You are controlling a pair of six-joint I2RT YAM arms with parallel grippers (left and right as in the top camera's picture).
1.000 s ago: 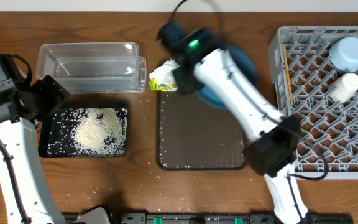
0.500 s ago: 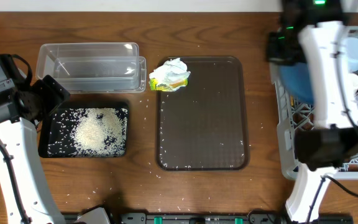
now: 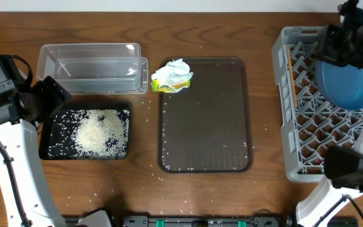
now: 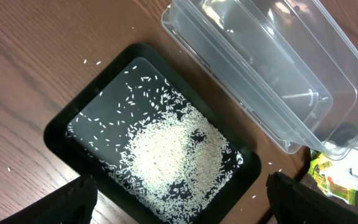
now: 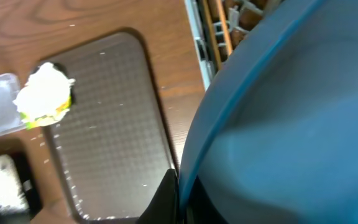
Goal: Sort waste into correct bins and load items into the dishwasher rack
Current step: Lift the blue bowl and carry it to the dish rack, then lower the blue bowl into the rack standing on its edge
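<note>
Since half a second ago the right arm has swung further right. The large dark-blue bowl (image 3: 348, 85) now hangs over the rack (image 3: 283, 101) well inside its left wall, and nothing else has shifted. We see the right fingers (image 5: 166, 196) closed on the bowl's rim, one dark finger on the outer side and the other on the inner side. We judge that it is carried by the rim so it can go down on edge among the pegs rather than flat. It covers that part of the rack, so we cannot tell what room lies beneath, which is the risk in lowering. What look like the chopsticks (image 5: 219, 25) lie along the rack's left wall, near the bowl's edge.

The left fingers (image 4: 73, 202) are spread wide and hold nothing, hovering over the black tray (image 4: 61, 134) where the rice (image 4: 173, 155) is heaped. Stray grains dot the desk (image 3: 137, 183) and the brown tray (image 3: 207, 126). The tissue (image 3: 172, 75) with its wrapper sits on that tray's corner nearest the clear tub (image 3: 90, 66), which looks empty. We judge this piece of waste not yet sorted.
</note>
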